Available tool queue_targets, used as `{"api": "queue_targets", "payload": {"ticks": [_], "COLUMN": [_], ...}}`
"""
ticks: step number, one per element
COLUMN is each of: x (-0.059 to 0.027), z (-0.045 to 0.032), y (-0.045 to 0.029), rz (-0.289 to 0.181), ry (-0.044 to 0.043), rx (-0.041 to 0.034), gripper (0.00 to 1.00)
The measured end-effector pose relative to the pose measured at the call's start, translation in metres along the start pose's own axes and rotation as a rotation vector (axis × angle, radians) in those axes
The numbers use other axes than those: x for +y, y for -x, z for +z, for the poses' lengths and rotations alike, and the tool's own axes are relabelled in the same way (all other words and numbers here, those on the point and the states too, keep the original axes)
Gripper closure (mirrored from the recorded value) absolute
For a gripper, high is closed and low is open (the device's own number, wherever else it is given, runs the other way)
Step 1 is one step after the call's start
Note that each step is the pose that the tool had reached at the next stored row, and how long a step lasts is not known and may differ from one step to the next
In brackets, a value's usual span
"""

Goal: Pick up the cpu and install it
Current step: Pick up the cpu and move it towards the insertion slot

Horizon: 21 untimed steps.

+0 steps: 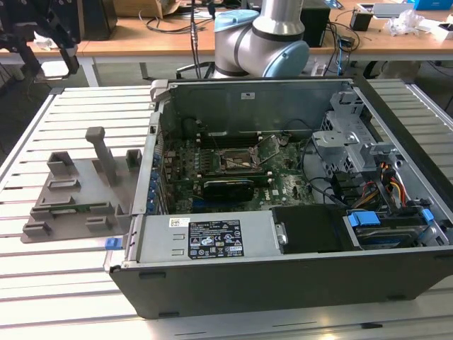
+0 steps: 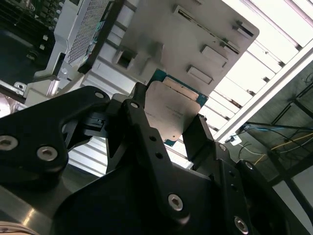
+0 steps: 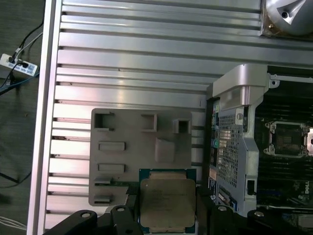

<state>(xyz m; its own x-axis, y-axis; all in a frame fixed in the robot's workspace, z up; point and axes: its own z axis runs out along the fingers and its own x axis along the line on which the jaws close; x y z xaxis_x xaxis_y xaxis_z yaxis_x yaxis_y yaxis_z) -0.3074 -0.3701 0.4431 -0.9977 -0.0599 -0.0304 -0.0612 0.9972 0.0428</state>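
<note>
My tool (image 3: 167,218) grips the cpu (image 3: 167,200), one finger (image 2: 146,137) pressed to each opposite edge, with its dull silver top facing the cameras in both wrist views. I hold it in the air over an edge of the grey fixture plate (image 3: 127,132), which lies on the slatted bench (image 3: 146,49). Just beside the plate, toward the exterior view's right, stands the open computer case (image 1: 248,99), and inside it, well apart from the plate, is the socket frame (image 1: 237,161).

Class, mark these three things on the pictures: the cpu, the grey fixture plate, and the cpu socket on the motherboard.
cpu (image 3: 166,205): first wrist view, middle of its silver metal top.
grey fixture plate (image 3: 137,156): first wrist view, bare flat stretch between its pockets.
cpu socket (image 1: 238,161): exterior view, its dark middle.
</note>
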Motion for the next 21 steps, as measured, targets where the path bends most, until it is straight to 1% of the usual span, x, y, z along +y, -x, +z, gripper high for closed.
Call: {"api": "queue_targets", "payload": {"ticks": [6,10,11,12,16,17,19,20,21], "x": [-0.0006,-0.0009,-0.0010,-0.0011,-0.0013,-0.0011,-0.0009,-0.0005,0.0001], "z": [0.0003,0.0005,0.0007,0.0008,0.0011,0.0014,0.0016,0.0020,0.0026], "y": [0.0091,0.0183,0.0219,0.0271,0.0376,0.0434,0.0481,0.0533,0.0563], "rz": [0.000,0.000,0.000,0.000,0.000,0.000,0.000,0.000,0.000], "ry": [0.0001,-0.0001,0.0000,0.0000,0.0000,0.0001,0.0000,0.0000,-0.0001], "rx": [0.0000,0.0002,0.0001,0.0004,0.0007,0.0010,0.0014,0.0018,0.0023], "gripper": [0.45,0.45,0.45,0.45,0.45,0.45,0.45,0.45,0.45]}}
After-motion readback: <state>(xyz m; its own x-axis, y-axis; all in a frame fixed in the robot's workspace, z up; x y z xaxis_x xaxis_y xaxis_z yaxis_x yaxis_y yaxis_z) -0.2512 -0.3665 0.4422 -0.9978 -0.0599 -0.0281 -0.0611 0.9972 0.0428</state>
